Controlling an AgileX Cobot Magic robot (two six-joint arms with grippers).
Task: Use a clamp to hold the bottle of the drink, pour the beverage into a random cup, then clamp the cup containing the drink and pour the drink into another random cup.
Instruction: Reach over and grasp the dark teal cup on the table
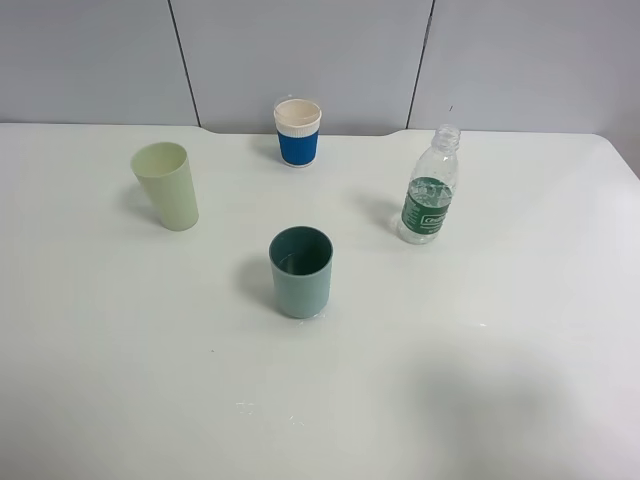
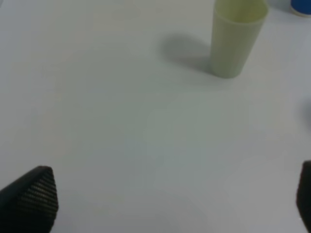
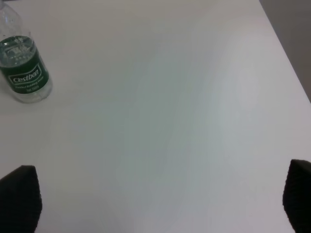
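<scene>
A clear uncapped bottle point(image 1: 429, 190) with a green label stands upright at the right of the white table; it also shows in the right wrist view point(image 3: 23, 63). A pale green cup point(image 1: 167, 185) stands at the left and also shows in the left wrist view point(image 2: 236, 35). A teal cup point(image 1: 301, 270) stands in the middle. A white cup with a blue sleeve point(image 1: 297, 131) stands at the back. Neither gripper shows in the exterior high view. My left gripper point(image 2: 175, 199) is open and empty, well short of the pale green cup. My right gripper point(image 3: 160, 199) is open and empty, away from the bottle.
The white table point(image 1: 120, 380) has a notched back edge against a grey panelled wall point(image 1: 300, 50). Its right edge shows in the right wrist view point(image 3: 286, 58). A few small droplets lie near the front of the table point(image 1: 245, 407).
</scene>
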